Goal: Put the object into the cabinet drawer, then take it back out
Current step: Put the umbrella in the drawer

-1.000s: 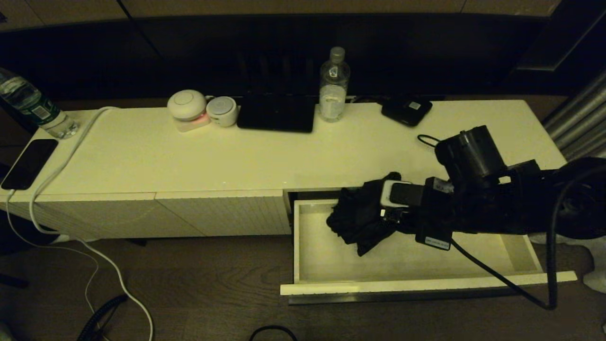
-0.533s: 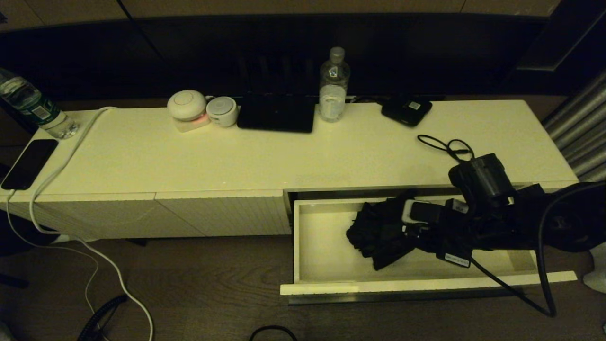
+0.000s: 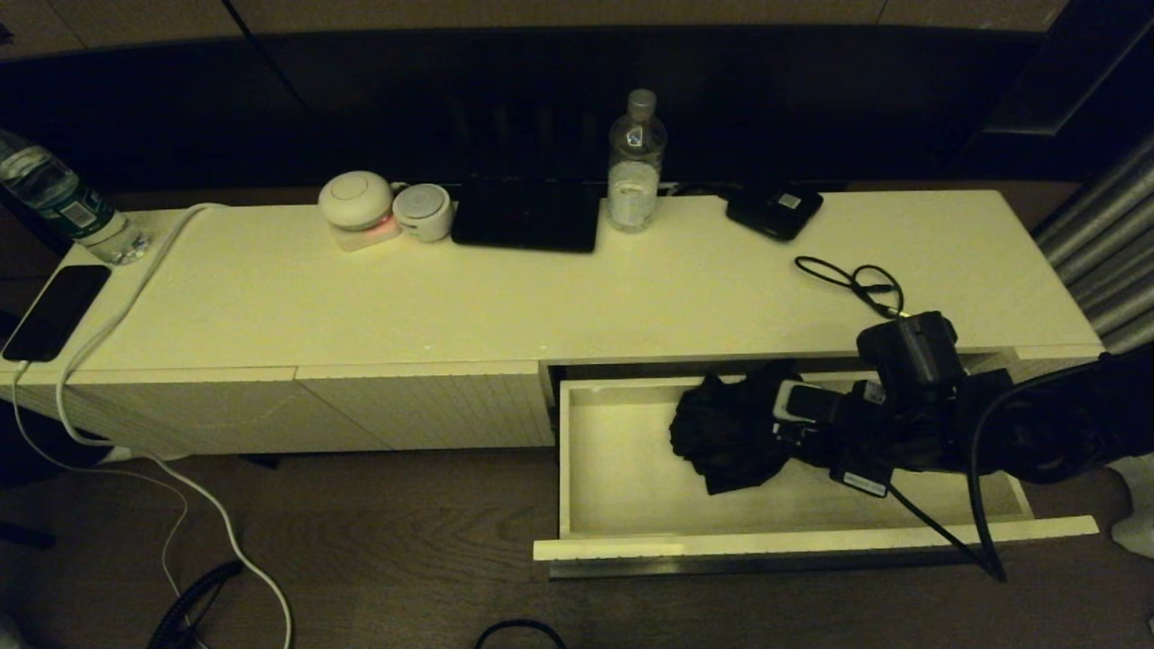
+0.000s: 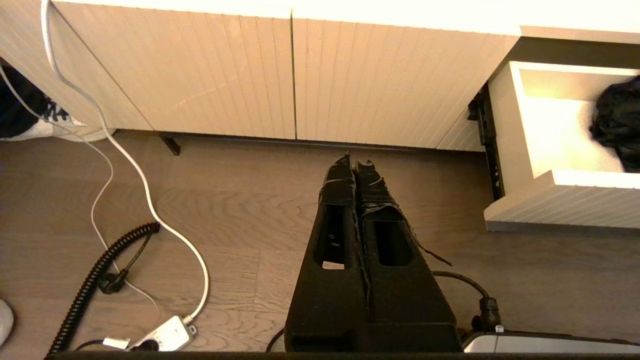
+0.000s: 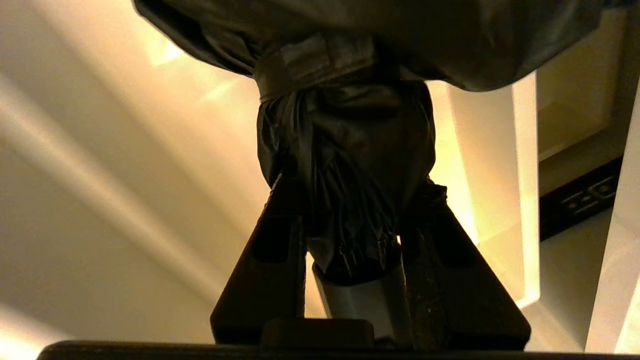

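The object is a folded black umbrella (image 3: 728, 433) with a dark grey handle, seen close up in the right wrist view (image 5: 345, 150). My right gripper (image 3: 793, 416) (image 5: 357, 192) is shut on it near the handle end. It holds the umbrella low inside the open cabinet drawer (image 3: 622, 491), towards its back wall. I cannot tell whether the umbrella touches the drawer floor. The drawer's ribbed front (image 4: 565, 210) shows in the left wrist view. My left gripper (image 4: 356, 162) hangs shut and empty over the wooden floor, left of the drawer.
On the cabinet top stand a water bottle (image 3: 636, 162), a black flat box (image 3: 527, 216), two white round devices (image 3: 361, 205), a small black device (image 3: 773, 210) and a black cable loop (image 3: 852, 279). A phone (image 3: 54, 311) and a white cable (image 3: 117, 297) lie at the far left.
My right arm has carried the umbrella to the right and down, from above the drawer's back edge into the drawer. The grip has stayed the same.
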Robot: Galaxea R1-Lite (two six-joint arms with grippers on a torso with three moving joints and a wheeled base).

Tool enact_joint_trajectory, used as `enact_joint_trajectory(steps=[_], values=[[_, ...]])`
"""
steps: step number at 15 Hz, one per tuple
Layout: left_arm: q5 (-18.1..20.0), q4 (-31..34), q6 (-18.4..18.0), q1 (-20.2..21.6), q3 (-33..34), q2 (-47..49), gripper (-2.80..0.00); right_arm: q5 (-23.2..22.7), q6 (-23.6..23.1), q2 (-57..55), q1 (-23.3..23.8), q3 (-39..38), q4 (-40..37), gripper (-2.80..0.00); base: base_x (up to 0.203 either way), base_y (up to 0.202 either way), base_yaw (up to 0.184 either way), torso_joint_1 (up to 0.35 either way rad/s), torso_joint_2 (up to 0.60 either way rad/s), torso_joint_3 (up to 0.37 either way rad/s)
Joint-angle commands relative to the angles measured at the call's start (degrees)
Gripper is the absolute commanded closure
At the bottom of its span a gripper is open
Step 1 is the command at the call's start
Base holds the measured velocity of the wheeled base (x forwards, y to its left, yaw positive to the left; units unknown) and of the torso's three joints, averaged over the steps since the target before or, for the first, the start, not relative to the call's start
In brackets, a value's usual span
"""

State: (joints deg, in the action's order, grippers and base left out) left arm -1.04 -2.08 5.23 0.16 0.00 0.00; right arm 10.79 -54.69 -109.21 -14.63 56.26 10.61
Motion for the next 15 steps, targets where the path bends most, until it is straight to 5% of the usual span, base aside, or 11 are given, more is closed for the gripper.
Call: enact_joint_trajectory(steps=[1, 5, 6, 15], values=[[-0.02, -0.02, 0.04, 0.02, 0.0, -0.09, 0.0, 0.09, -3.83, -3.66, 0.46, -0.11, 3.59, 0.0, 0.0, 0.0, 0.0, 0.0, 0.0, 0.0], [-0.02, -0.02, 0.04, 0.02, 0.0, -0.09, 0.0, -0.16, -8.51, -5.19, 3.16, -1.2, 9.43, 0.0, 0.0, 0.0, 0.0, 0.0, 0.0, 0.0], [-0.02, -0.02, 0.04, 0.02, 0.0, -0.09, 0.0, -0.45, -8.69, -5.47, 3.39, -1.11, 10.7, -2.8, 0.0, 0.0, 0.0, 0.0, 0.0, 0.0], [-0.02, -0.02, 0.04, 0.02, 0.0, -0.09, 0.0, -0.67, -9.04, 10.64, 1.96, -5.51, 10.26, -2.8, 0.0, 0.0, 0.0, 0.0, 0.0, 0.0]])
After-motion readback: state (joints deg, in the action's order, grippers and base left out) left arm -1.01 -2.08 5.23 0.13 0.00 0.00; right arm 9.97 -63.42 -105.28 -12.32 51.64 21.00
